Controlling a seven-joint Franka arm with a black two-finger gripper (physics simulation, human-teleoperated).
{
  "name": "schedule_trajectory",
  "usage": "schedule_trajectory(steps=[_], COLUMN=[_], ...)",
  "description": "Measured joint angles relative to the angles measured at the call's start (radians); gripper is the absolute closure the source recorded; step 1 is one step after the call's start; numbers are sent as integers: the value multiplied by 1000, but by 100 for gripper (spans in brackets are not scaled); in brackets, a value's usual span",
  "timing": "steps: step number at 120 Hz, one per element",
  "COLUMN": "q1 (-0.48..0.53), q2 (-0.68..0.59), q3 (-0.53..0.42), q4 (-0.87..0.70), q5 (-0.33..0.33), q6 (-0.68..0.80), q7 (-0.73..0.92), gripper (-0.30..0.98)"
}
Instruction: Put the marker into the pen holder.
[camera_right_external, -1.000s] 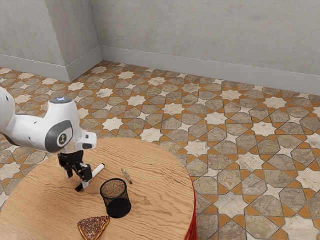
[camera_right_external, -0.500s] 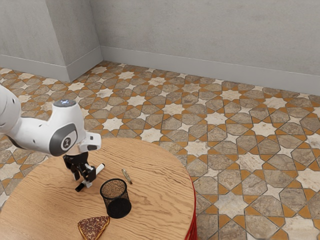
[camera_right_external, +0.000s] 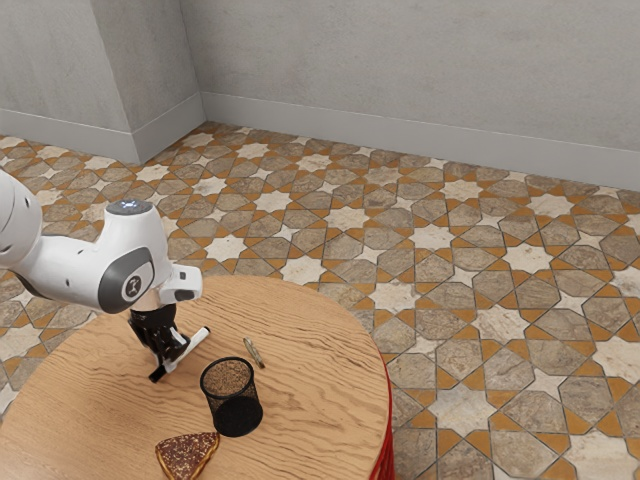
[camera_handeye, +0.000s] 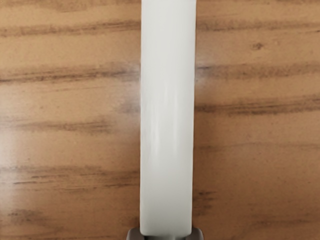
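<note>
The marker (camera_right_external: 199, 338) lies at the level of the surface (camera_right_external: 315, 400), outside the holder (camera_right_external: 236, 412) and near it. The fingers (camera_handeye: 197, 235) grip the marker, one against each side of its barrel.

Probable faults and causes:
- Slip or rotation: the barrel looks smooth, and a long white section extends beyond the fingers. An insufficient grip may let this section droop during the lift.
- Failed insertion: the marker is near horizontal, while the mouth of the holder faces upward. Without a turn toward upright, the marker may land across the rim.
- Tipping: the holder appears light. A low transfer path may drive the marker or the fingers into its mesh wall.
- Dropped part: release before an end is inside the mouth may send the marker onto the surface, toward the small item (camera_right_external: 253, 352) or the pizza slice (camera_right_external: 187, 457).

Visibility limits:
- The fingers mask part of the dark section of the marker.
- Clearance beneath the marker cannot be determined.
- The wrist view cuts off the far white end.
- The arm (camera_right_external: 75, 270) is cut off at the exterior view's left.
- The small item is too small to identify.
</note>
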Motion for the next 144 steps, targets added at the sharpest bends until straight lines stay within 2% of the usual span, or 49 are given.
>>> schedule_trajectory(steps=[16,35,49,73,87,97,118,144], q1=[-1,-4,-8,63,-30,-96,-106,-166], q2=[-11,-86,-143,-109,-54,-34,-31,-26], q3=[1,2,-6,-119,-163,-179,-185,-186], q4=[1,10,91,451,583,612,642,644], q5=[9,22,64,105,80,50,15,-9], q6=[0,-24,-96,-425,-664,-817,-1073,-1255], q7=[-16,-35,-51,-81,-90,-101,-127,-160], gripper=[76,78,79,79,79,79,79,79])
